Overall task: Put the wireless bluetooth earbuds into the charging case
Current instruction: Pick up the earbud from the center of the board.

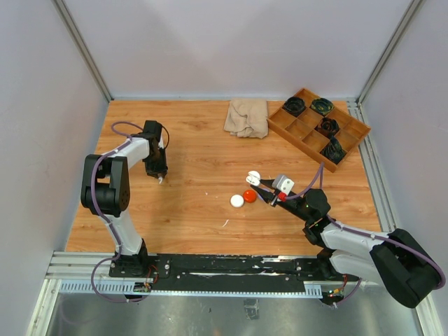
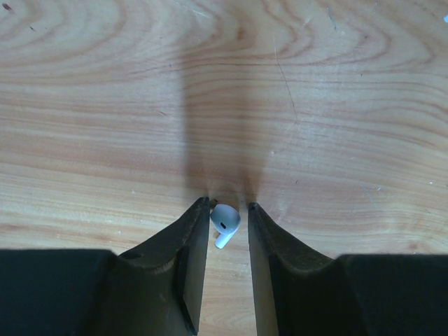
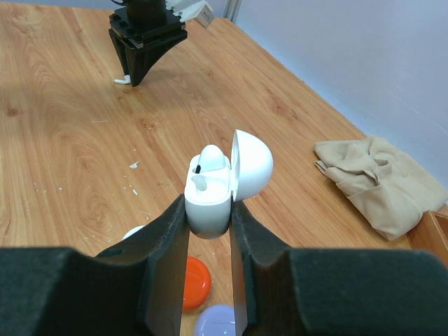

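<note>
Right end effector above orange disc

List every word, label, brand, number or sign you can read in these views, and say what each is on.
None: no readable text in any view.
The charging case in the right claw: plain white, no print shows.
The earbud inside the left claw: plain white.
The orange disc, wooden tray and cloth: no marks show.
</note>
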`<move>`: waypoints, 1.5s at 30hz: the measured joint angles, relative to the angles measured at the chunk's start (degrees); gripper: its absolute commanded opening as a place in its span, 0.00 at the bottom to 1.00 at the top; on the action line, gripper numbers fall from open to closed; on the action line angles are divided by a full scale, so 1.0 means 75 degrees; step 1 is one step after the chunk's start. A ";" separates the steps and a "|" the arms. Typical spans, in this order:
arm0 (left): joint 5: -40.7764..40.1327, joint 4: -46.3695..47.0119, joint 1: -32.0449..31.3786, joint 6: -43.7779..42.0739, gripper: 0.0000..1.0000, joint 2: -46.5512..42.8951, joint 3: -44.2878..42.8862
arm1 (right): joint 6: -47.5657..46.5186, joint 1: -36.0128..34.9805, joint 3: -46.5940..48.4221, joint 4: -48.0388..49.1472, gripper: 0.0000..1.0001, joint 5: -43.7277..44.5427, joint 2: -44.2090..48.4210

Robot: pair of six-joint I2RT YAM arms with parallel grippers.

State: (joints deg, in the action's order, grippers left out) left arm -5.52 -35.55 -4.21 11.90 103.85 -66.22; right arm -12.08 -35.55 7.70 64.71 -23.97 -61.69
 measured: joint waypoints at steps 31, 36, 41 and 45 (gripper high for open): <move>0.0504 -0.0047 -0.0003 -0.0055 0.21 -0.0204 0.0230 | -0.0006 0.0000 0.0003 -0.0073 0.01 -0.0006 -0.0003; 0.0793 -0.0015 -0.0111 0.0172 0.21 -0.0545 0.0612 | -0.0006 0.0000 0.0006 -0.0114 0.01 -0.0012 -0.0003; 0.1128 0.0248 -0.0463 0.0568 0.20 -0.1142 0.1072 | -0.0006 0.0000 0.0012 -0.0157 0.01 -0.0017 -0.0006; 0.1309 0.0685 -0.0810 0.0959 0.19 -0.1757 0.1431 | -0.0006 0.0000 0.0020 -0.0189 0.01 -0.0070 -0.0023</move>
State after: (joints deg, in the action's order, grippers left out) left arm 4.29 -30.41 -10.28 19.09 90.67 -55.48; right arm -12.12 -35.55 7.86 63.29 -24.49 -61.87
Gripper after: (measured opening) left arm 0.225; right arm 0.268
